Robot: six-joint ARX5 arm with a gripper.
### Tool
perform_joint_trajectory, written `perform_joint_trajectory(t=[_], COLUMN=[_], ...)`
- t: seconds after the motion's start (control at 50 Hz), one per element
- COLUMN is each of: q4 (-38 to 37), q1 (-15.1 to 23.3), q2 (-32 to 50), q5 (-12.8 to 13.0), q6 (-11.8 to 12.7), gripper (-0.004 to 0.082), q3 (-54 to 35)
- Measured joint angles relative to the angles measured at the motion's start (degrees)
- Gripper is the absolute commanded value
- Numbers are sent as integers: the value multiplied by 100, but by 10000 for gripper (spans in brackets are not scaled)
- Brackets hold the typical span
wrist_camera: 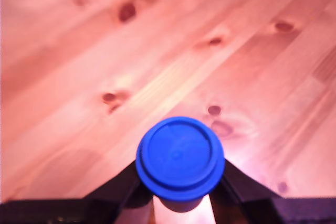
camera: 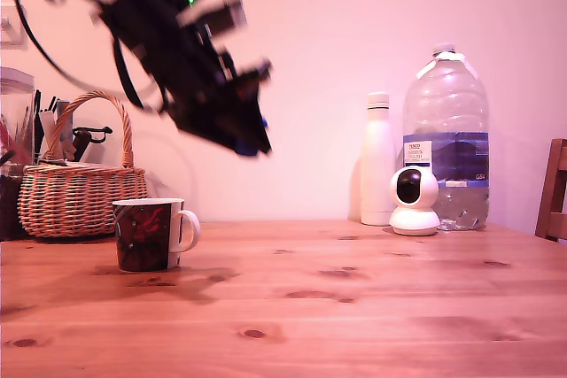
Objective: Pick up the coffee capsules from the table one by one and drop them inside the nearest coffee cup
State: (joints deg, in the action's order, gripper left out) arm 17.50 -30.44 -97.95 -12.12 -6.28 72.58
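Blue coffee capsule (wrist_camera: 180, 157) clamped in tool (wrist_camera: 180, 182), wrist view only.

Blue capsule (wrist_camera: 180, 157), red-leafed dark cup (camera: 147, 235), knotty orange table (camera: 372, 307)

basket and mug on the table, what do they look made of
Basket: woven wicker, matte tan, with visible weave and a twisted handle. Mug: probably glazed ceramic, with a glossy white rim and handle and a dark red pattern. Table: pine-like wood with knots and grain.

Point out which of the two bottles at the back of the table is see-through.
The large plastic water bottle with the blue label, rightmost in the exterior view. The slimmer white bottle beside it is opaque.
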Motion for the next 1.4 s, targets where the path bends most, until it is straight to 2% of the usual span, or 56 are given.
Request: perform_joint_trajectory(t=[0.2, 0.42, 0.64, 0.94, 1.2, 1.4], q4=[332, 448, 348, 258, 144, 133], q1=[149, 459, 809, 1220, 1436, 1521], q2=[87, 468, 940, 984, 1134, 1134], q5=[186, 306, 341, 365, 369, 494], q6=[-144, -188, -234, -254, -254, -256], gripper=[209, 209, 209, 209, 209, 209], q3=[0, -92, -457, -988, -1099, -1154])
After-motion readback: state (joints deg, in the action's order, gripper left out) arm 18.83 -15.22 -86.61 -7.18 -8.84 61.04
